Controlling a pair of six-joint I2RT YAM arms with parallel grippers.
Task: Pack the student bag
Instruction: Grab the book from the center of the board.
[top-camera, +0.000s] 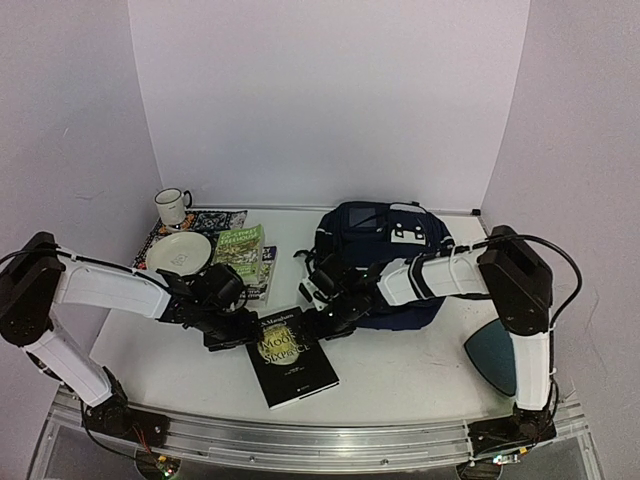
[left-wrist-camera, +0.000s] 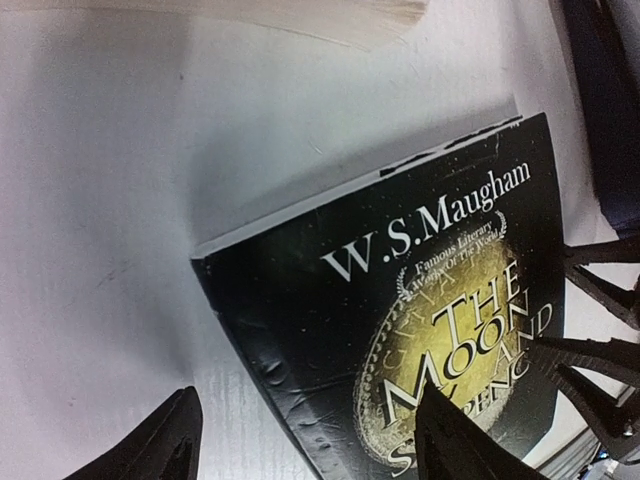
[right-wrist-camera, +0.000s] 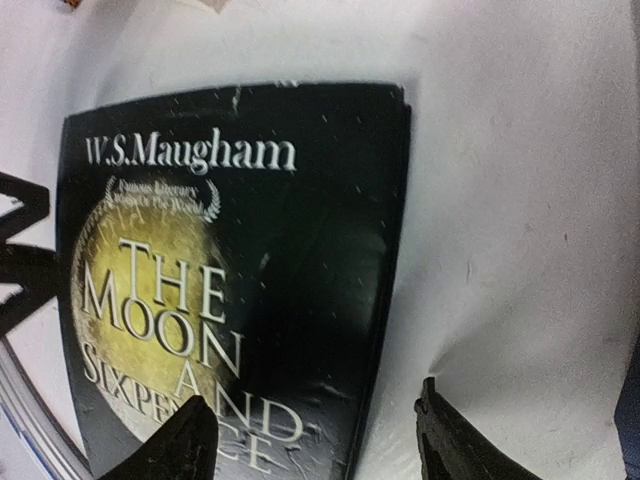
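The student bag (top-camera: 385, 258), a navy backpack with a white patch, lies at the back middle of the table. Its edge shows in the left wrist view (left-wrist-camera: 608, 110). A black book, "The Moon and Sixpence" (top-camera: 290, 358), lies flat in front of it. My left gripper (top-camera: 243, 327) is open low at the book's far left corner. In the left wrist view (left-wrist-camera: 310, 445) it straddles the book's (left-wrist-camera: 400, 300) spine edge. My right gripper (top-camera: 325, 318) is open at the far right corner. In the right wrist view (right-wrist-camera: 315, 445) it straddles the book's (right-wrist-camera: 230, 270) other long edge.
A white mug (top-camera: 172, 206), a cream plate (top-camera: 180, 250) on a patterned mat (top-camera: 210, 220) and a green book (top-camera: 238, 250) sit at the back left. A dark teal curved object (top-camera: 495, 355) lies by the right arm's base.
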